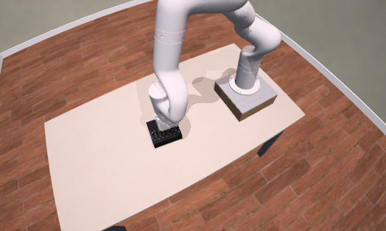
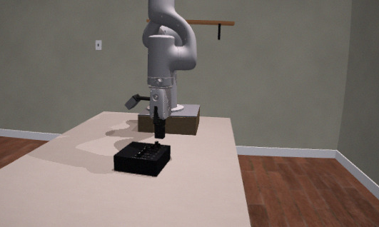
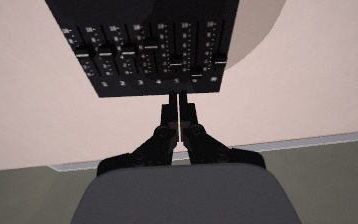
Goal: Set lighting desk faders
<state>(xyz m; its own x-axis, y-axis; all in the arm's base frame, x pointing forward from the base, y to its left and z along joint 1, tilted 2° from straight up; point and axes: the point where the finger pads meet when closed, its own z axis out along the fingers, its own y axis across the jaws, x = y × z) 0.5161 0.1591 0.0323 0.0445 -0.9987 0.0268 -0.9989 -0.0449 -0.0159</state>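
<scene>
The lighting desk [image 2: 141,160] stands on its feet near the middle of the desk [image 2: 202,193]. To its right end, the pincer [image 2: 159,136] hangs just above, closed on nothing. In the wrist view fader 5 [image 3: 176,63] lies straight ahead of the fingertips, its slot running away from them.

Olive-grey walls [image 2: 291,71] are trimmed by a pale skirting board [image 2: 287,151]. Reddish plank flooring [image 1: 315,181] is laid under a beige table [image 1: 107,171]. At 12 o'clock, a wooden rail [image 2: 210,23] is mounted.
</scene>
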